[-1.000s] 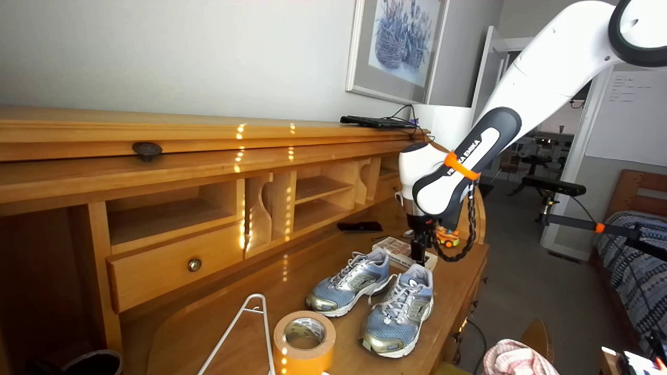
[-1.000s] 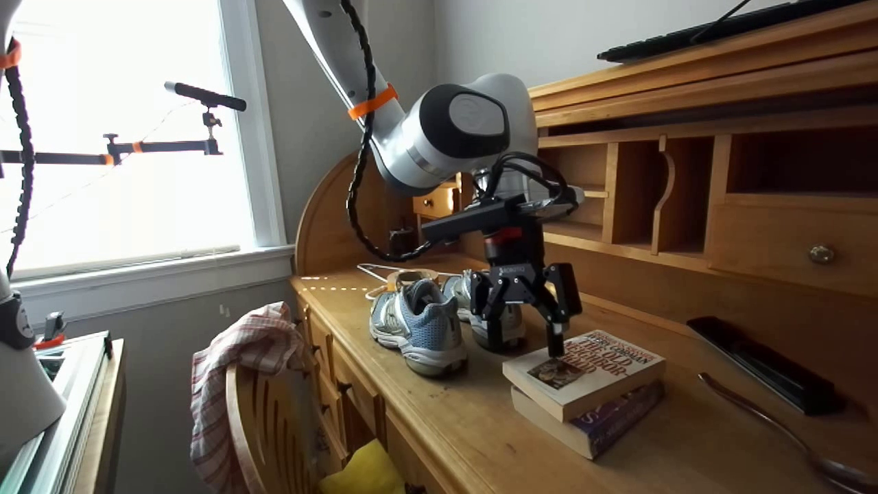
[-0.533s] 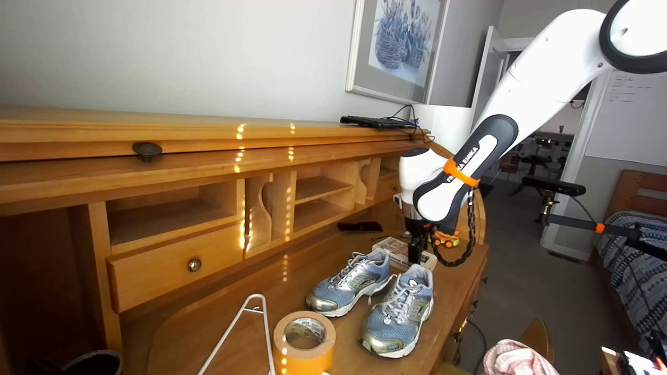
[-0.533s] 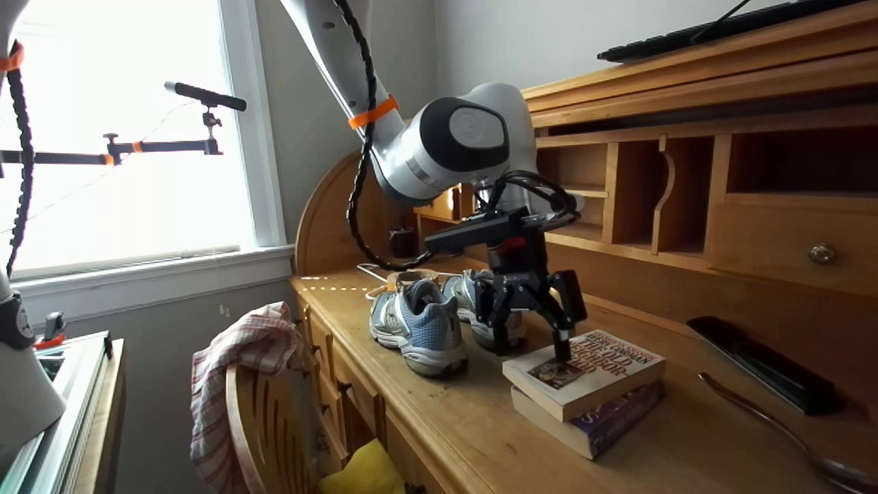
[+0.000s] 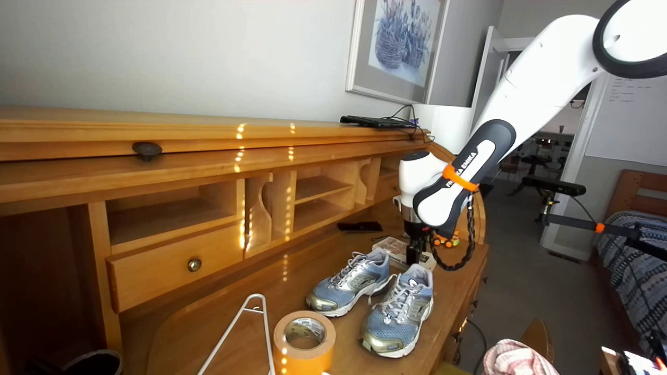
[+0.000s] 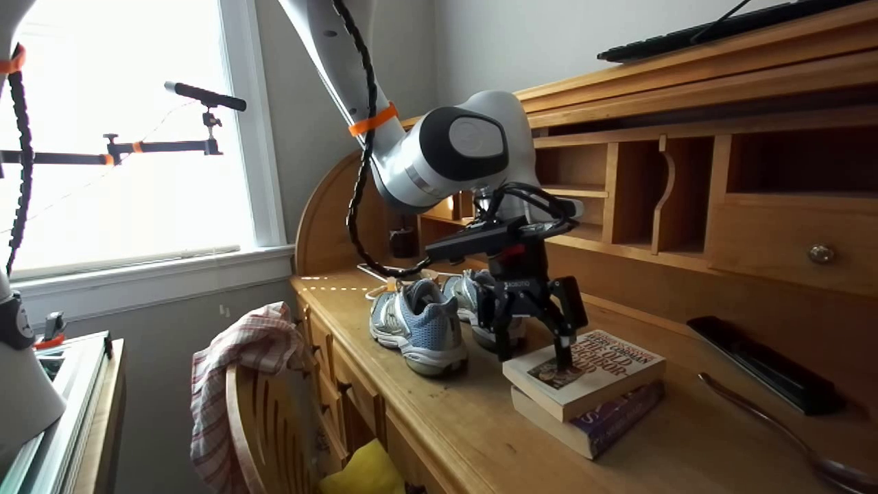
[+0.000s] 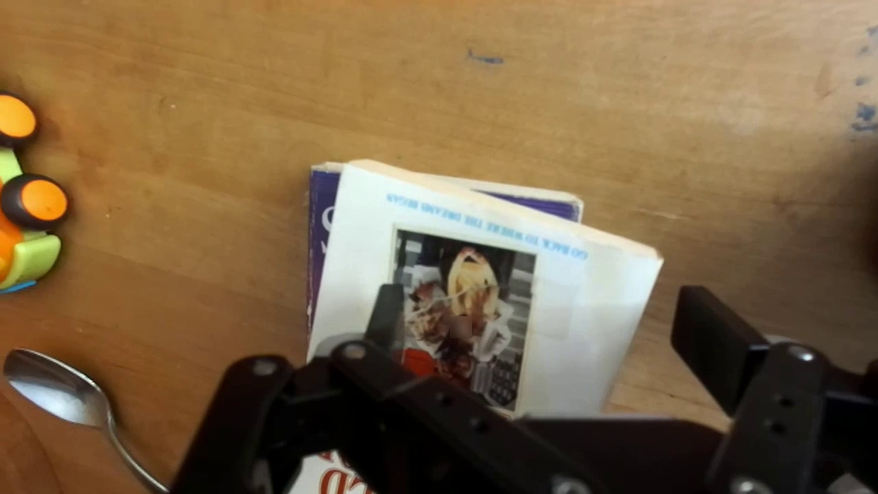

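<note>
The gripper (image 6: 534,351) is showing plain black. The upper book (image 7: 473,288) is displaying white, printed in red and light blue, while the lower book (image 7: 321,233) is showing purple. At left in the wrist view, the toy (image 7: 36,202) is pairing lime green with orange. Both shoes (image 5: 398,315) are mixing blue, silver and gold.

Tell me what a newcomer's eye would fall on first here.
Probably the white arm, its open gripper over one edge of the two stacked books on the desk. Next, perhaps, the two blue shoes side by side close to the gripper, and the orange tape near their front ends.
</note>
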Available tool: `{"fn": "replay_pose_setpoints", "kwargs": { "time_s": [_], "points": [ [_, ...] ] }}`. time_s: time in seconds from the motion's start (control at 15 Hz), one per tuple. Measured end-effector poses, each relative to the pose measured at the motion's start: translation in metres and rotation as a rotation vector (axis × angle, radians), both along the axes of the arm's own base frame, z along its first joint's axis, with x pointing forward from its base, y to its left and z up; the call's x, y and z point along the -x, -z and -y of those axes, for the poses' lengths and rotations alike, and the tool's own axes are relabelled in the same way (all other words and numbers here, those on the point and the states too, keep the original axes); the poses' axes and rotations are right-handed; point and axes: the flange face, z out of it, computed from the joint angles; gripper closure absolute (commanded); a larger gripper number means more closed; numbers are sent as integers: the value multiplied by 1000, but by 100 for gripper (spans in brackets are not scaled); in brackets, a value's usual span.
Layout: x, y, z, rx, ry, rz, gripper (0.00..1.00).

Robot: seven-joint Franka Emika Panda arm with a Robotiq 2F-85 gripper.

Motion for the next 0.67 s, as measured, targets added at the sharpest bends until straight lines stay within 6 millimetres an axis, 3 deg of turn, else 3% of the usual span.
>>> {"fn": "replay_pose_setpoints", "kwargs": {
  "time_s": [0.67],
  "points": [
    [3,11,0,10,18,-7,0]
  ]
}}
